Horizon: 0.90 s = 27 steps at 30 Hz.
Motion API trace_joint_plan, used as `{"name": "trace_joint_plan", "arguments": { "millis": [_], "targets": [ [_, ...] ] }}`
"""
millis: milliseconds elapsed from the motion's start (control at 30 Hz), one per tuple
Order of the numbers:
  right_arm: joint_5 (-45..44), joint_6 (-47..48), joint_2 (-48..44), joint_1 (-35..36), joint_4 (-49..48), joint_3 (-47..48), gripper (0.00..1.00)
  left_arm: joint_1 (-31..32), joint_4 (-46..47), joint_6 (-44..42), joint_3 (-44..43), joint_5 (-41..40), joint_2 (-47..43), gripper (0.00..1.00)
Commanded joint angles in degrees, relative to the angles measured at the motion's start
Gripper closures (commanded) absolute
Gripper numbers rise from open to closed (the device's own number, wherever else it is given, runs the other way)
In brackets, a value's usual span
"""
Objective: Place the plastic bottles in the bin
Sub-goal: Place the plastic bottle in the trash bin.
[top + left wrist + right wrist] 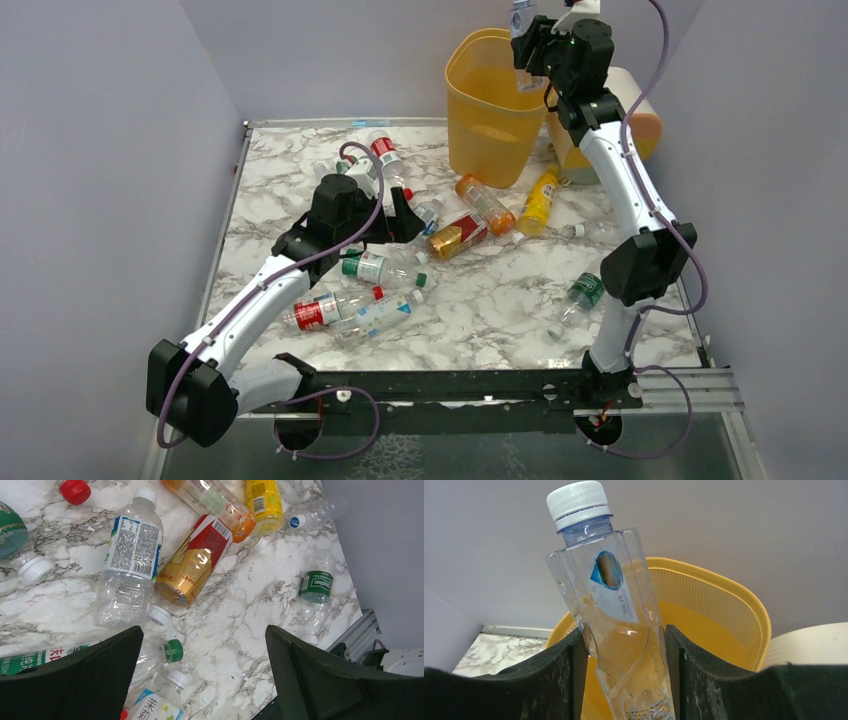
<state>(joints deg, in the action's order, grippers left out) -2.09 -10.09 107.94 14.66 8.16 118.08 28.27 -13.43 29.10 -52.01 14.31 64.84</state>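
Note:
My right gripper (527, 52) is raised over the yellow bin (492, 105) at the back. It is shut on a clear bottle (616, 615) with a white cap, held upright above the bin's opening (719, 630). My left gripper (400, 215) is open and empty, low over the scattered bottles on the marble table. Between its fingers (80, 675) is bare marble (225, 630). A green-capped bottle (165, 652) and a white-capped bottle (165, 690) lie by its left finger. A clear bottle (132, 560), an amber red-labelled one (195, 560), an orange one (485, 203) and a yellow one (540, 200) lie further out.
A cream-and-peach cylinder (640, 115) stands right of the bin. A green-labelled bottle (580, 295) lies near the right arm's base. A red-labelled bottle (320, 312) lies at the front left. Grey walls close in the table on three sides.

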Motion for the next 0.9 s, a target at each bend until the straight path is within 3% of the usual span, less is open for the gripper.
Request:
{"name": "trace_joint_plan", "arguments": {
  "millis": [0, 100, 233, 333, 600, 867],
  "targets": [
    [3.42, -1.05, 3.78, -1.73, -2.31, 3.8, 0.52, 0.29, -2.28, -1.98, -4.23, 0.48, 0.71, 0.01],
    [4.61, -1.04, 6.27, -2.0, -0.99, 5.95, 0.48, 0.29, -3.35, -2.02, -5.22, 0.09, 0.73, 0.01],
    [4.89, -0.99, 8.01, -2.04, 1.92, 7.75, 0.21, 0.28, -3.83, -1.01, -6.51, 0.07, 0.73, 0.01],
    [4.93, -1.38, 7.04, -2.13, 2.88, 7.11, 0.12, 0.29, -4.38, -0.18, -7.52, -0.05, 0.69, 0.01],
    [9.02, -4.82, -0.2, -2.17, 8.49, 2.32, 0.0, 0.32, -8.53, 1.14, -11.45, -3.01, 0.94, 0.01],
    [16.15, -9.52, -10.92, -2.18, 11.04, -11.23, 0.01, 0.29, -12.37, 2.09, -14.14, -5.45, -0.79, 0.01]
  ]
}}
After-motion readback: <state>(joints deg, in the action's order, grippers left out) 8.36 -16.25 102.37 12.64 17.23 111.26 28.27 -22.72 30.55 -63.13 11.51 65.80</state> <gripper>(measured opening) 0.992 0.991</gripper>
